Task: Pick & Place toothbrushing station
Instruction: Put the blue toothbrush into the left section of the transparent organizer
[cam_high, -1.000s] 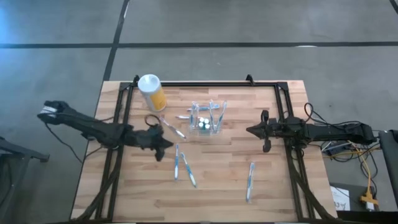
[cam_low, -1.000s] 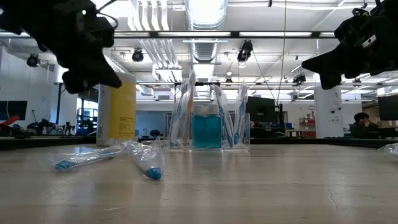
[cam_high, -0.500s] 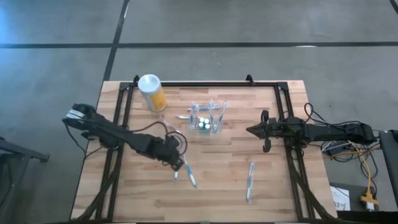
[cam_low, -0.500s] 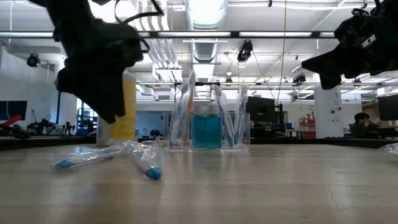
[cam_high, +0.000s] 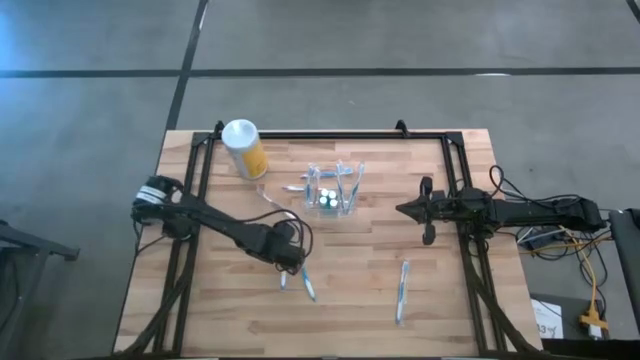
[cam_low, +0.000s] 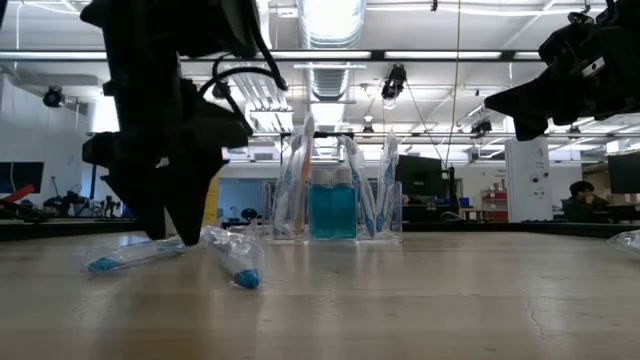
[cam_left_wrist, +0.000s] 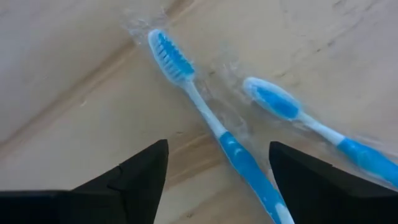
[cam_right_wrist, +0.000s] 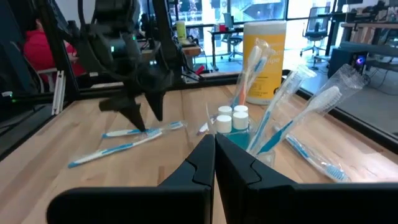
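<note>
The left gripper (cam_high: 290, 262) has its fingers (cam_left_wrist: 134, 177) spread wide, poised just above two wrapped blue toothbrushes (cam_high: 300, 277) on the table, one brush lying in the gap between the tips, nothing held. The right gripper (cam_high: 405, 210) has its fingers (cam_right_wrist: 239, 165) pressed together and empty, hanging above the boards at about three o'clock from the toothbrushing station (cam_high: 332, 189). That clear holder stands near the table's centre, a little toward twelve o'clock, with wrapped brushes leaning out of it and white-capped tubes inside. The table (cam_high: 200, 310) is pale wooden planking ringed by a dark metal frame. A yellow canister (cam_high: 243, 148) with a white lid stands at about ten o'clock from the station, and a lone toothbrush (cam_high: 401, 290) lies off toward five o'clock. From above, grey concrete floor with dark seams shows around the table, with cables and equipment at the sides. The level view adds what that hides: a long workshop with ceiling lights, ducting, monitors and a seated person (cam_low: 582, 197) far off, and blue liquid in the station. Both wrist views show the bristles and crinkled wrappers up close. The right wrist view catches a person in red (cam_right_wrist: 37, 53) beyond the table's edge.
</note>
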